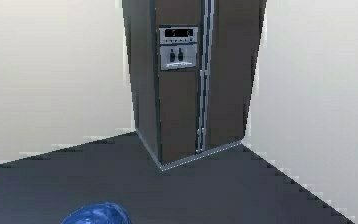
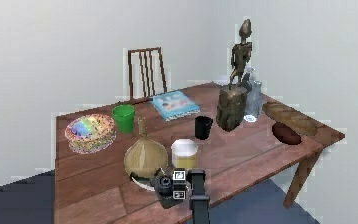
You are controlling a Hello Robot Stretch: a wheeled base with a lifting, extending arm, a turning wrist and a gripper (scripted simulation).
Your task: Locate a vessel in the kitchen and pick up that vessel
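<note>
Faces a tall dark fridge (image 1: 192, 75) in the far corner, yet stands side-on to a wooden dining table (image 2: 257, 150), presumably for the arm (image 2: 200, 197) to reach across it. Finds there a thin statue (image 2: 242, 50) at far right, a rainbow dish (image 2: 89, 133) at left and, at the near edge, the likely vessel, a round tan pot (image 2: 146, 157), a pale jar (image 2: 185, 153) just right of it. Sets the jaws low by that pot, seemingly lined up for a grasp; cannot tell their width or any hold, with pot and jar standing close behind.

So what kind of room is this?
Probably a kitchen with an eating area: a tall dark fridge stands in the corner, and a wooden table holds a green cup and bread.
</note>
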